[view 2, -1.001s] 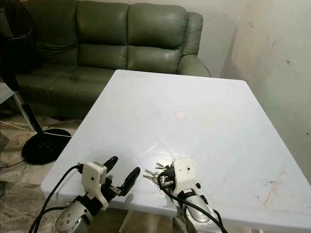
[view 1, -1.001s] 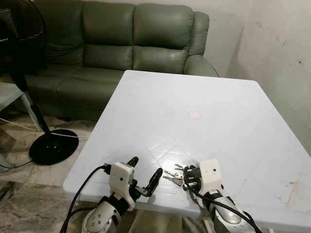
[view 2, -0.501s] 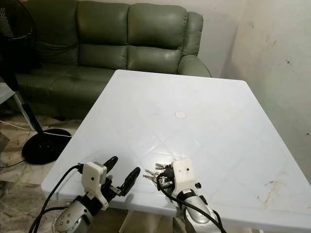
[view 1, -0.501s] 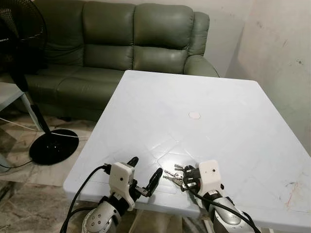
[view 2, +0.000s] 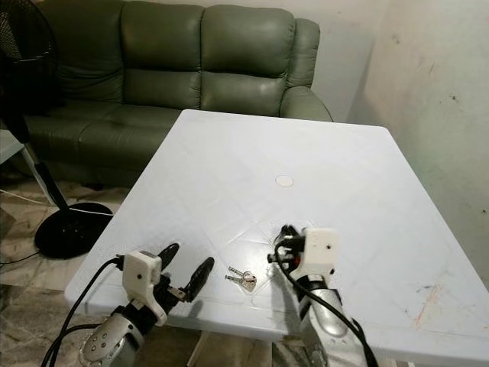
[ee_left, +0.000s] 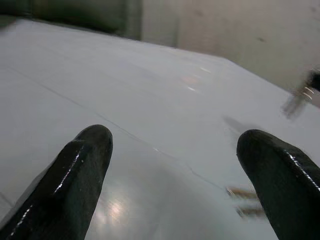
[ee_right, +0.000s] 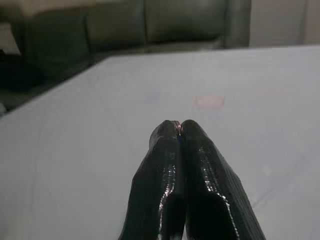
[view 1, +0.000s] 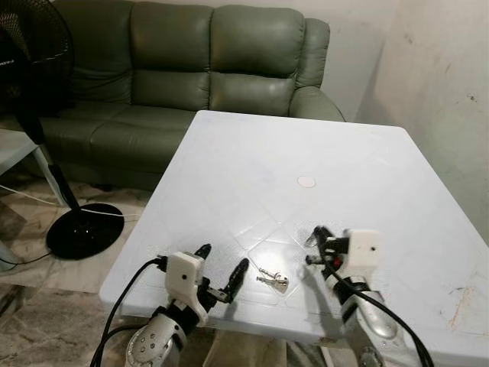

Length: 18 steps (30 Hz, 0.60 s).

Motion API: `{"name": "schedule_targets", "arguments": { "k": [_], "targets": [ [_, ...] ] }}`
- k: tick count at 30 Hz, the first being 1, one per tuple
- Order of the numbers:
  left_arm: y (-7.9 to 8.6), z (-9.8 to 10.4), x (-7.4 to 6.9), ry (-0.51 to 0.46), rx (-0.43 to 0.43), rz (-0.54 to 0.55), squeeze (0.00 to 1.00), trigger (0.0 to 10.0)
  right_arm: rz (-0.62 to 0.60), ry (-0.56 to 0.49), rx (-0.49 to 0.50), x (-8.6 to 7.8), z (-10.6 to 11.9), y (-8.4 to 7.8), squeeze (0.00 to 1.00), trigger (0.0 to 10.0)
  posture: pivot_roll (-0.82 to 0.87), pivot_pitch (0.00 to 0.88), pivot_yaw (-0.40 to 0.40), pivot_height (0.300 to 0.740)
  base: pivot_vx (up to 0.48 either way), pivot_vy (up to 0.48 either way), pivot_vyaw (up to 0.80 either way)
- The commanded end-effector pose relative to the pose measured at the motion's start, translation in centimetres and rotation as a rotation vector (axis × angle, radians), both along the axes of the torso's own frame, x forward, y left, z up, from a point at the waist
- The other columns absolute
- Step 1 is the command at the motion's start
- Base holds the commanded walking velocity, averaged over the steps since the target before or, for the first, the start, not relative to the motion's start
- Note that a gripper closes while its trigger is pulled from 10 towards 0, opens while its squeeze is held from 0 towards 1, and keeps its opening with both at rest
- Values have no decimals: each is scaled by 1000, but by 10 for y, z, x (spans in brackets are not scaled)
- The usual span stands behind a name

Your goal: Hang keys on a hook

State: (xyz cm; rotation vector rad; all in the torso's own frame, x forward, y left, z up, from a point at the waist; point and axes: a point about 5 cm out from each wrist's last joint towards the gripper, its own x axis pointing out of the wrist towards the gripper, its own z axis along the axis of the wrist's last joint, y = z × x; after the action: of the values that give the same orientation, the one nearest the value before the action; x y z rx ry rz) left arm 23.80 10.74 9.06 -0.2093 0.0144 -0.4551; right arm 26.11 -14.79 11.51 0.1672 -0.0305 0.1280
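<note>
Keys (view 1: 272, 279): lying flat on the white table (view 1: 367, 176), near its front edge, between the two grippers and touching neither.
Right gripper (view 1: 315, 246): hovering just above the table, to the right of the keys; the wrist view is showing its two black fingers (ee_right: 200, 170) pressed together, with a small glint of metal pinched at the very tips. I cannot tell what that metal is.
Left gripper (view 1: 221, 269): sitting at the table's front edge, left of the keys, fingers spread wide and holding nothing.
Left wrist view: showing a blurred key shape (ee_left: 247, 202) on the table surface beside one finger.
Table mark: small round pale disc (view 1: 306, 181) lying near the middle.
Surroundings: green sofa (view 1: 191, 69) standing behind the table; black standing fan (view 1: 46, 138) at the left.
</note>
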Motion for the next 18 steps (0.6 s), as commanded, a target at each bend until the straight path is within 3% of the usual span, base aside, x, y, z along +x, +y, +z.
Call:
{"name": "schedule_targets", "arguments": {
  "k": [1,2,8,12,18],
  "targets": [
    [4,12,6,-40,-19,30,0,10000,-11,-43,3,3,10,-5,0,3882,43,12,-56,740,0,0,0],
    [7,17,9,-58,-33,51,0,10000,-19,-48,5,4,10,-7,0,10000,42,12,-55,740,0,0,0],
    [20,27,17,-88,-37,154,0,10000,-35,-74,-29,1,7,-12,0,10000,41,0,-53,740,0,0,0],
    [38,30,25,-110,-3,264,0,10000,-67,-88,-76,-2,3,-17,0,10000,37,0,-47,740,0,0,0],
    [55,33,37,-124,18,354,0,10000,-100,1,-103,2,-9,-20,0,10000,33,0,-46,740,0,0,-119]
  ]
}}
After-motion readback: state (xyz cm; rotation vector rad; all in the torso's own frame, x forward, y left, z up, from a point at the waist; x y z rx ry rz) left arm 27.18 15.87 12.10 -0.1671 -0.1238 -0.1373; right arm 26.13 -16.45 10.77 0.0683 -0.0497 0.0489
